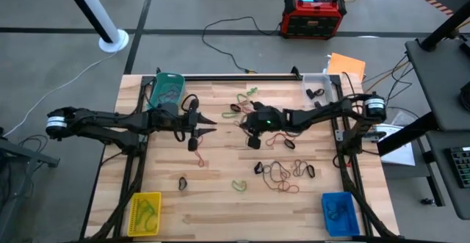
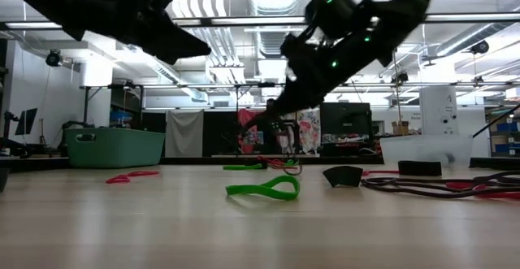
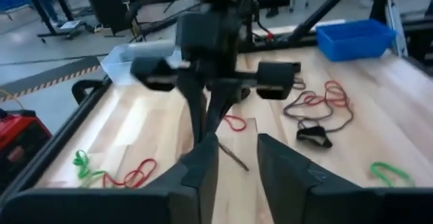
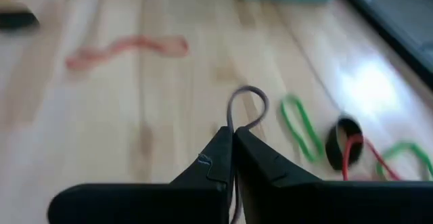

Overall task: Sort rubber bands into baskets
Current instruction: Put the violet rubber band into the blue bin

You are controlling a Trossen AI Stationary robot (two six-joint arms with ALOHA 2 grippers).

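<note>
Pinching a thin brownish-grey rubber band (image 4: 245,109) between its closed fingertips, the right gripper (image 4: 232,137) hangs over the middle of the light wooden slatted table (image 1: 220,206), the loop standing up from the tips, lifted clear of the wood so that, by my reading, it can be carried to a basket without dragging through the others. Facing it from the other side, just apart, the left gripper (image 1: 208,123) hovers with its fingers (image 3: 203,163) spread and nothing between them, seemingly waiting its turn or ready to take a hand-over. Around the two lie loose bands: a green loop (image 4: 301,126) and a black one (image 4: 342,139) close to the right fingertips, a pale red band (image 4: 128,48) farther off, and a tangle of red and dark bands (image 1: 283,171) toward the table's near side. The four baskets stand at the corners: the teal green plastic basket (image 1: 167,87) and the clear white basket (image 1: 317,81) at the far edge, the yellow basket (image 1: 145,212) and the blue basket (image 1: 339,212) at the near edge. The left arm lies between the held band and the teal basket, so a move that way could be crowded. Beyond the table a red-and-black box (image 1: 313,15) sits on the floor.
</note>
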